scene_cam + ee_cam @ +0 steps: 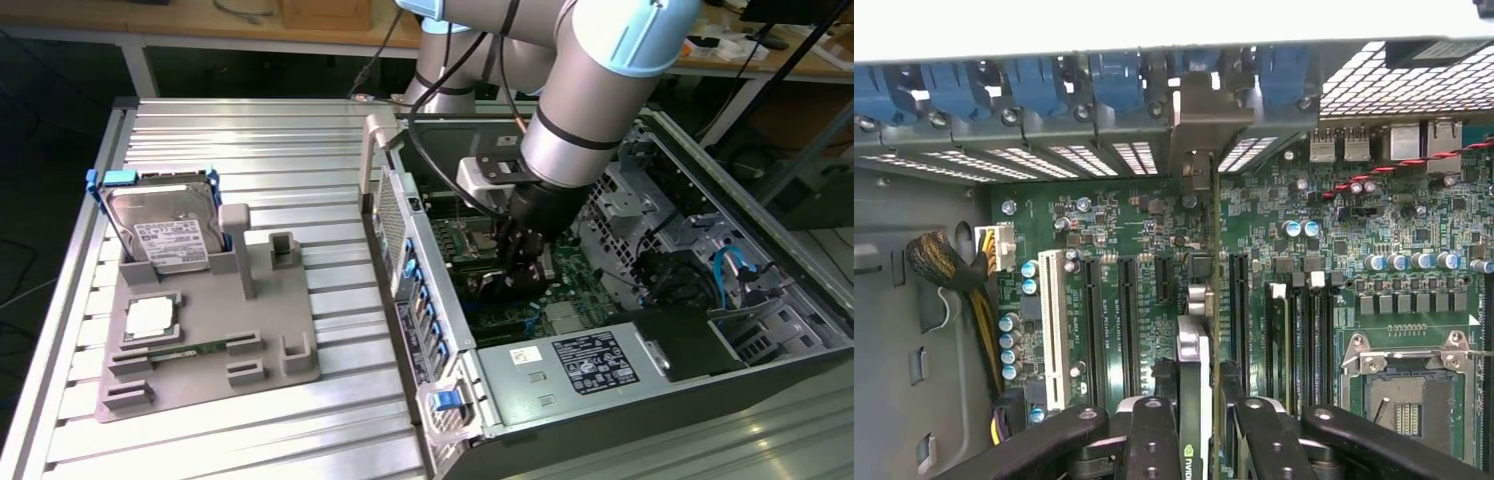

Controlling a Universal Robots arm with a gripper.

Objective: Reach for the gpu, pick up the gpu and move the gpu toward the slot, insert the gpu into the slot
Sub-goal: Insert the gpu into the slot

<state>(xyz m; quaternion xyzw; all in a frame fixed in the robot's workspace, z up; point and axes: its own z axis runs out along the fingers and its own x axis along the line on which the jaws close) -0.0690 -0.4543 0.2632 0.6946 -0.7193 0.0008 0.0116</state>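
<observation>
Black fingers (1154, 440) of the tool (1199, 440) sit closest to the wrist camera, pinching the gpu (1194, 350) between them; the card is seen edge-on, a thin upright strip running away toward its silver bracket (1199, 120) at the rear wall of the case (627, 375). It stands over the green motherboard (1134, 230) in the narrow lane between the long dark connector strips on either side, with a white slot (1052, 320) farther off and the square CPU socket (1409, 385) well apart on the other side. Whether the card's lower edge is seated in the slot I cannot tell. In the exterior view the tool (523, 262) reaches down inside the open case, hemmed in by the case walls. On the tabletop (267, 130) at the exterior view's left, a grey fixture (214, 340) holds a hard drive (167, 235) upright, well clear of the arm.
</observation>
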